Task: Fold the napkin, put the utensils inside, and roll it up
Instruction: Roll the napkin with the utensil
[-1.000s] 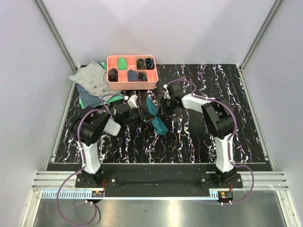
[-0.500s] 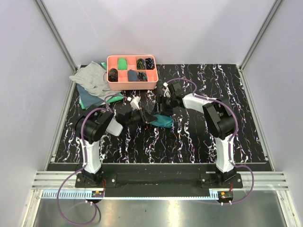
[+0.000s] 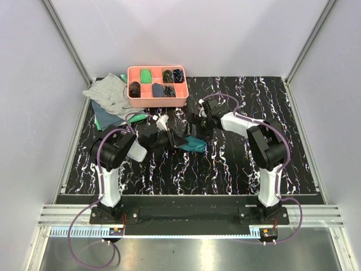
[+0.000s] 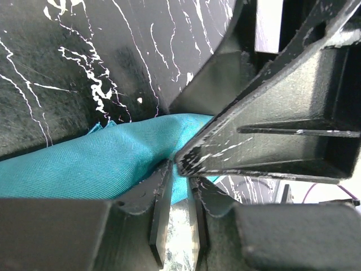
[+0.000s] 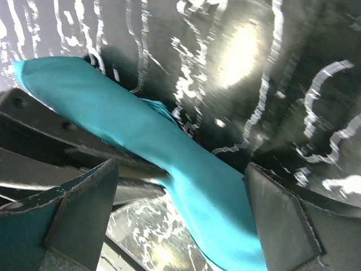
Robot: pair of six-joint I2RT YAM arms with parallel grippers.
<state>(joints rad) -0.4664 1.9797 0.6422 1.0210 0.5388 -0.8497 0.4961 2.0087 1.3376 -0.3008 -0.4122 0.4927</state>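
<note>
The teal napkin (image 3: 195, 144) lies as a bunched roll on the black marbled table (image 3: 225, 164), between the two arms. My left gripper (image 3: 179, 140) is shut on its left end; in the left wrist view the jaws (image 4: 179, 182) pinch a fold of the napkin (image 4: 96, 166). My right gripper (image 3: 194, 128) hovers over the roll's far side, open. Its fingers (image 5: 282, 220) stand wide on either side of the napkin (image 5: 192, 175) without touching it, the gripper (image 5: 180, 217) straddling the roll. The utensils are hidden.
A coral divided tray (image 3: 158, 101) holding rolled cloths stands at the back left. Beside it lie a light grey cloth (image 3: 107, 93), a dark teal cloth (image 3: 103, 119) and a bright green cloth (image 3: 137, 117). Grey walls enclose the table.
My right gripper has opened and let go of the napkin. The napkin still lies bunched on the table. My left gripper still holds its end.
</note>
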